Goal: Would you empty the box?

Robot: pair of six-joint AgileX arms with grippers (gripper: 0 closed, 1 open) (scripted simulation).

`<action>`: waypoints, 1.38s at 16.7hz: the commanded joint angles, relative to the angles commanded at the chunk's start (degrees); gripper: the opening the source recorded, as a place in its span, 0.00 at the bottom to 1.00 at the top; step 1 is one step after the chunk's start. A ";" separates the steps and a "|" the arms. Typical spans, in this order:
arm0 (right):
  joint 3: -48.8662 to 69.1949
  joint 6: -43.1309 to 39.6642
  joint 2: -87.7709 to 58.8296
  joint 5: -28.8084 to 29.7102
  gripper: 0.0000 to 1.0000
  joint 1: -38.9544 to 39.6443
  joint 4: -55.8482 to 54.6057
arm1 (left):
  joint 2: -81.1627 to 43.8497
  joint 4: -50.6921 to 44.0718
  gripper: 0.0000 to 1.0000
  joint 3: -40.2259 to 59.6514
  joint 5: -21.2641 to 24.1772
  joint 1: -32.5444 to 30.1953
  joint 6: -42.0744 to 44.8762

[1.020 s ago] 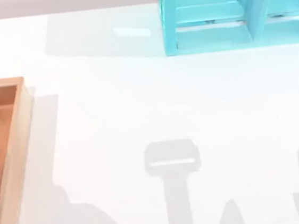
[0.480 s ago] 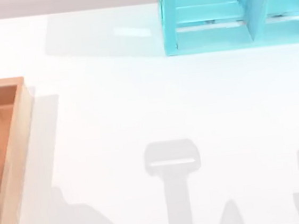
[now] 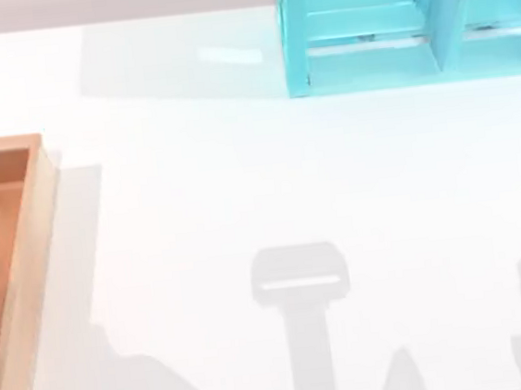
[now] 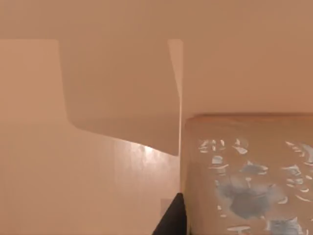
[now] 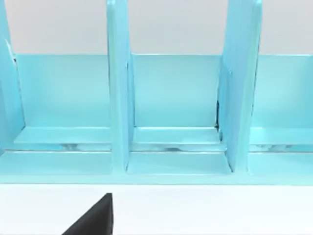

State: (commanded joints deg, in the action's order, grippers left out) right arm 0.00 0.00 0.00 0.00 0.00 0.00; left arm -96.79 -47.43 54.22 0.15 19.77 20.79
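Down inside the box [image 4: 117,88], the left pincer's camera looks at close range along a tan inner wall; one dark fingertip [image 4: 172,220] shows beside a pale block with a mottled blue-grey print [image 4: 249,181], seemingly something lying in the box. Whether the left pincer is wide, narrow or holding that block I cannot tell. The right pincer faces the turquoise shelf unit [image 5: 171,98], a single dark fingertip [image 5: 95,218] in sight above the white worktop [image 5: 220,210]; its spread I cannot tell either.

The box [image 3: 24,248] lies at the worktop's left edge, reddish floor inside a lighter rim, well apart from the shelf unit [image 3: 366,44] at the far edge towards the right corner.

I judge the emptying to be at the reach-and-grasp step. Next the left pincer must get a firm hold on the block, then lift it clear of the rim.
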 joint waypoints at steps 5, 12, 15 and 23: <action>0.00 0.00 0.00 0.00 1.00 0.00 0.00 | 0.00 0.00 0.00 0.00 0.00 0.00 0.00; 0.00 0.00 0.00 0.00 1.00 0.00 0.00 | 0.21 -0.90 0.00 0.88 0.03 -0.08 0.07; 0.00 0.00 0.00 0.00 1.00 0.00 0.00 | 1.13 -6.75 0.00 5.87 0.01 -0.11 0.12; 0.00 0.00 0.00 0.00 1.00 0.00 0.00 | 6.48 -29.38 0.00 22.65 0.04 -0.39 -0.35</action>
State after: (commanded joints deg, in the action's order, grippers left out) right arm 0.00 0.00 0.00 0.00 0.00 0.00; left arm -90.30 -76.81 76.87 0.19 19.38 20.44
